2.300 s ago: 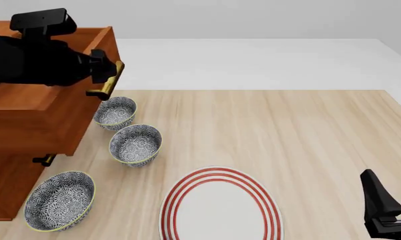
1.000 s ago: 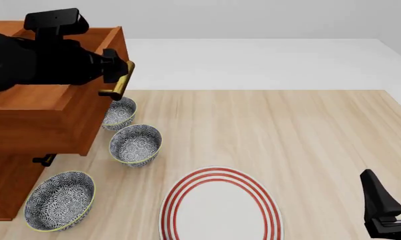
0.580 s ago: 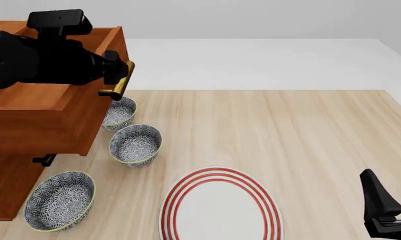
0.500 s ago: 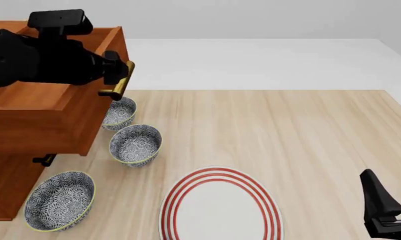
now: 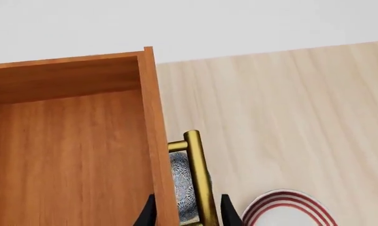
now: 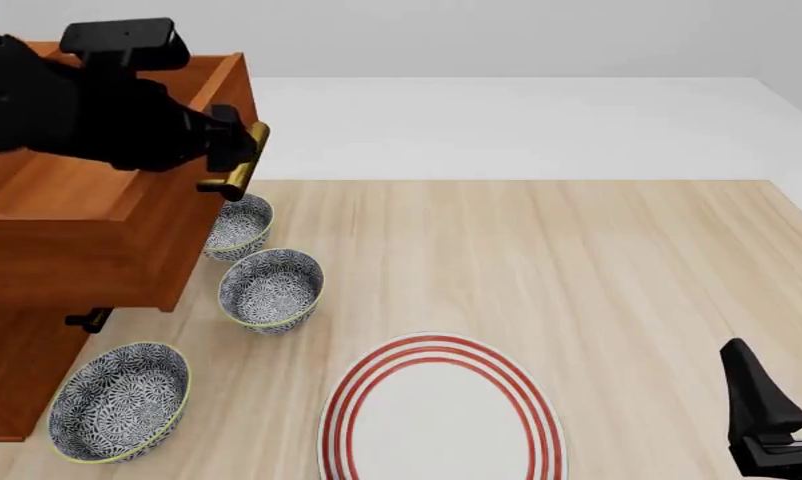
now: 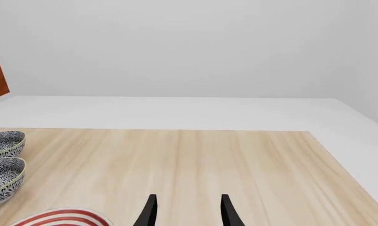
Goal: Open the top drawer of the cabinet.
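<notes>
Left arm: mine reaches in from the left, high over the cabinet [image 6: 14, 390], its black body crossing above the pulled-out top drawer [image 6: 101, 235].

Left gripper [image 6: 234, 150]: sits at the drawer's front edge; in the left wrist view its fingers [image 5: 148, 217] stand narrowly apart on either side of the brass bar handle [image 5: 198, 179]. I cannot tell whether the pads press the bar.

Top drawer: stands open, projecting rightward from the cabinet at the table's left side; its bare wooden interior [image 5: 63, 155] is exposed. It overhangs the table [image 6: 548, 260] near the bowls.

Lower handle [image 6: 88, 320]: a brass and dark stub shows below the open drawer, on the cabinet front.

Right arm: low at the near right corner. Right gripper [image 7: 185, 211]: fingers set a moderate gap apart, nothing between them, pointing across the bare tabletop.

Patterned bowls: far bowl [image 6: 241, 225] just under the handle; middle bowl [image 6: 270, 290] beside it; near bowl [image 6: 118, 400] close to the cabinet's base.

Red-striped plate [image 6: 441, 415]: lies at the near centre, well apart from both grippers.
</notes>
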Controlling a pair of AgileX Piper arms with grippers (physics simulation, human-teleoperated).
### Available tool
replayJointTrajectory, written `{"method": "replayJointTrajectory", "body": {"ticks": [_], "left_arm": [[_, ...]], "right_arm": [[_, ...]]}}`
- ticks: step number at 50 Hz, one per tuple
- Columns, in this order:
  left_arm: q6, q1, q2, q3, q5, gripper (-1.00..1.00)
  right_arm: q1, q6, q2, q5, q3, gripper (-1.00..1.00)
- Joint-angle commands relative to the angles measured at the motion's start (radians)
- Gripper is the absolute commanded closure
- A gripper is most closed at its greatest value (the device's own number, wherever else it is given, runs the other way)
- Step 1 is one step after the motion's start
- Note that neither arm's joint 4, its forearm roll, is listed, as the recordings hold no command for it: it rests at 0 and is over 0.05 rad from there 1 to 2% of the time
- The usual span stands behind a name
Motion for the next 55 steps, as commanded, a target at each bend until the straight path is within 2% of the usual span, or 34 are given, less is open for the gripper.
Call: {"method": "replayJointTrajectory", "body": {"ticks": [1,21,55], "left_arm": [[0.037,-0.04,-0.017,-0.038,0.051,-1.0],[0.042,-0.026,-0.056,-0.097,0.093,-1.0],[0.063,-0.015,-0.081,-0.146,0.128,-1.0]], "right_arm": [[0.0,0.0,0.0,0.001,0.0,-1.0],[0.0,0.0,0.0,0.001,0.0,-1.0],[0.0,0.0,0.0,0.001,0.0,-1.0]]}}
